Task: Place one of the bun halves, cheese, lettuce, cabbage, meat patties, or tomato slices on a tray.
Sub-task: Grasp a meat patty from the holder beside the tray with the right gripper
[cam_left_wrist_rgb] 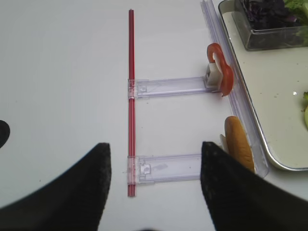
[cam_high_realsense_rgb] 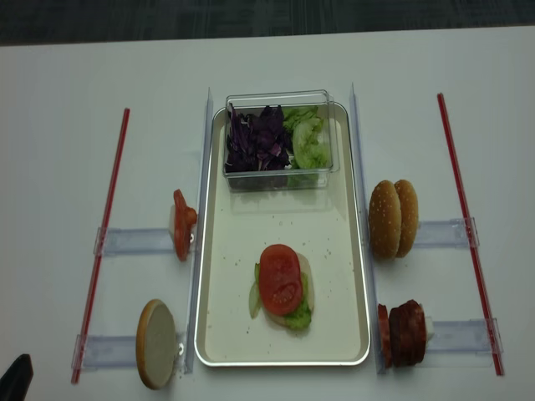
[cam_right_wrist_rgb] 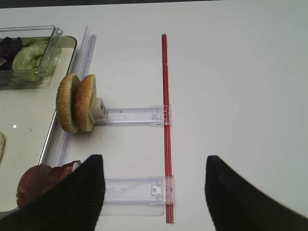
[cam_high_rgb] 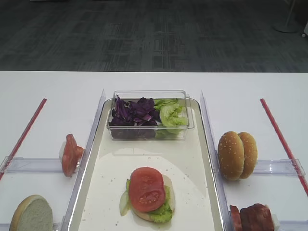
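Tray [cam_high_realsense_rgb: 213,334] lengthwise toward clear box [cam_high_realsense_rgb: 280,138]

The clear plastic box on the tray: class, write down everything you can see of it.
The clear plastic box is a transparent, straight-walled rectangular container with no lid visible. It stands upright at the far end of the tray, resting on the tray's cream floor. Inside, dark purple cabbage fills the left part and pale green lettuce the right. No gripper touches it.

White table [cam_high_rgb: 144,84], dk grey carpet [cam_high_rgb: 144,33]
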Robot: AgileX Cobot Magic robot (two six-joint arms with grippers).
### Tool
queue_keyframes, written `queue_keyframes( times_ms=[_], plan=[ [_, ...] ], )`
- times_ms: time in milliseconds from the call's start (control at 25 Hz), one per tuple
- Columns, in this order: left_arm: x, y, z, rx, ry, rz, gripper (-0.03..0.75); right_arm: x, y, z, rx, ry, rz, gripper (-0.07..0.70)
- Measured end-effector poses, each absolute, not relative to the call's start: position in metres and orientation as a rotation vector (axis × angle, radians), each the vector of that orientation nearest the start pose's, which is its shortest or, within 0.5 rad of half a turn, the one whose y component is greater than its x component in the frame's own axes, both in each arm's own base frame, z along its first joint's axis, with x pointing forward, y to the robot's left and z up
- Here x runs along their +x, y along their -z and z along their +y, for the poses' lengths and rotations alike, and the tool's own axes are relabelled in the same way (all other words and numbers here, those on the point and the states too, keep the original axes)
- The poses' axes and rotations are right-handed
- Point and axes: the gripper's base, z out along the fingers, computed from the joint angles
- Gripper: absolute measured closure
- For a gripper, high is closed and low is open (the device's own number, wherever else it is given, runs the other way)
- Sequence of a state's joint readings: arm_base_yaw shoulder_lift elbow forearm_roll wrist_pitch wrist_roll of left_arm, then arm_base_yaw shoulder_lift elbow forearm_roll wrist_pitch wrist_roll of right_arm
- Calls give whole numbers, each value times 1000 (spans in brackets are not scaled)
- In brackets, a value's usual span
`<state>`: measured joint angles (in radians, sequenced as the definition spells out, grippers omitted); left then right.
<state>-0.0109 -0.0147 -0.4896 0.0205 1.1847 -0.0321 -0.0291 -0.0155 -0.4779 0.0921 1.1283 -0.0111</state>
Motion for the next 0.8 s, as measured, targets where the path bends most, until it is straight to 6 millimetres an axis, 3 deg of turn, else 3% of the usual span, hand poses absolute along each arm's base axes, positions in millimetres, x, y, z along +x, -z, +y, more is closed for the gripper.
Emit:
queue_keyframes(
  times_ms=[800],
  plan=[
    [-12,-265,2,-25,0,2164,335,-8,-266,8,11,-88,2116,152]
  ],
)
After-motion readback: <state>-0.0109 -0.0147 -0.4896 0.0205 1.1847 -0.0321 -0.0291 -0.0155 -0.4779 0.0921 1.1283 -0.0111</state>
